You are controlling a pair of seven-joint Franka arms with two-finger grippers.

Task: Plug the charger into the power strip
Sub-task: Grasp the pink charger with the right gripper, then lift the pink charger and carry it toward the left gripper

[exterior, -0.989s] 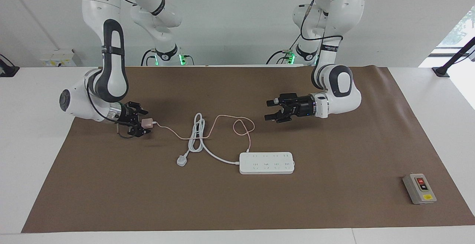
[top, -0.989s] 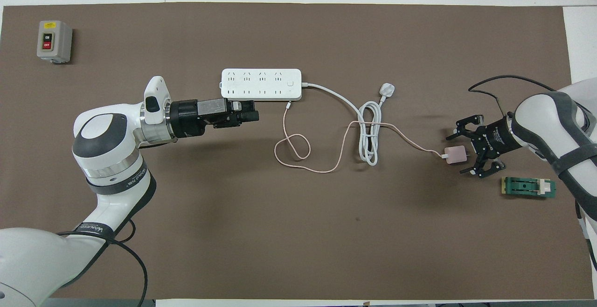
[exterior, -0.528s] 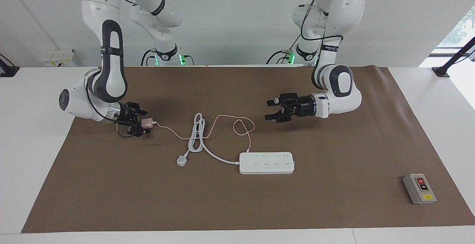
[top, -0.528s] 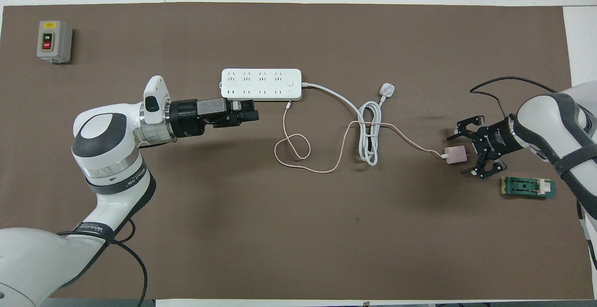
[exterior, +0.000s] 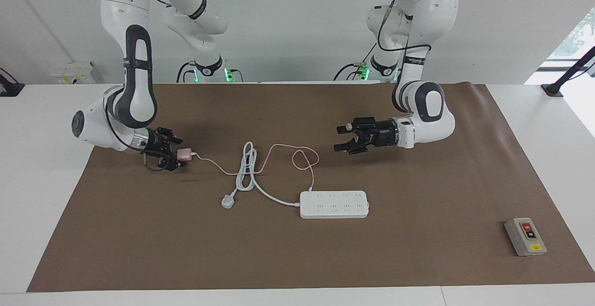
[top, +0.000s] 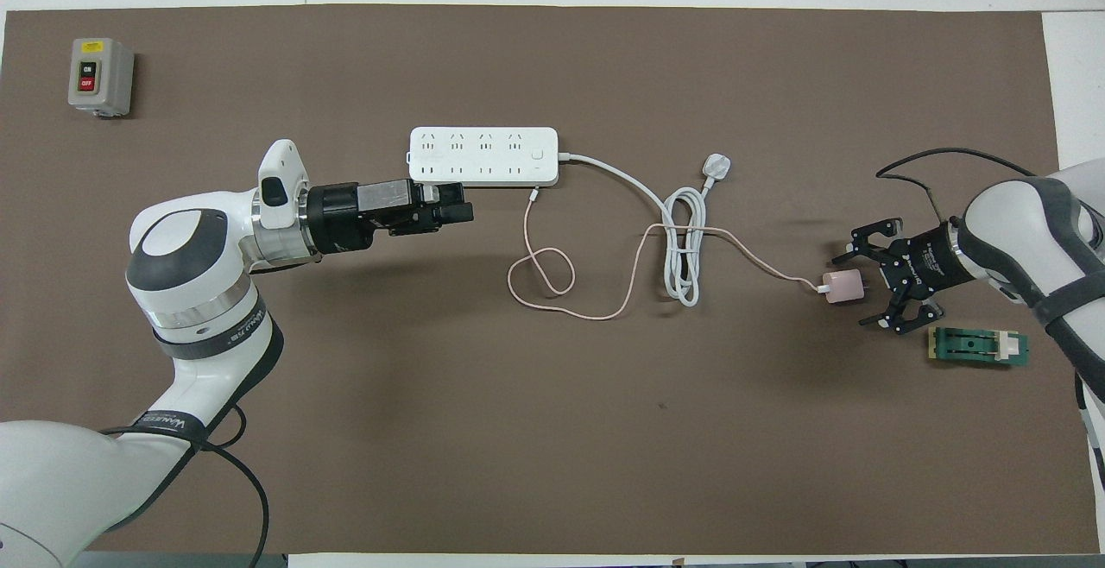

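Right gripper (exterior: 173,154) low over the brown mat (top: 552,430) at the right arm's end of the table, fingers spread wide on either side of the charger (exterior: 184,154). Fingers do not appear to clamp the pink cube; whether they touch it, cannot tell. Charger sits on the mat, its thin pink cable (top: 604,313) running toward the middle, crossing the coiled white cord (top: 682,249), looping, and ending just beside the power strip (top: 483,156).

Left gripper (exterior: 343,138) hangs above the mat, near the power strip, pointing toward the middle of the table. Fingers apart, nothing between them.

Power strip lies flat mid-table, farther from the robots than both grippers, sockets up. Its white plug (exterior: 227,201) rests loose on the mat.

Grey switch box (exterior: 525,236) at the left arm's end, well apart from the rest. Small green part (top: 978,347) on the mat just beside the right gripper.
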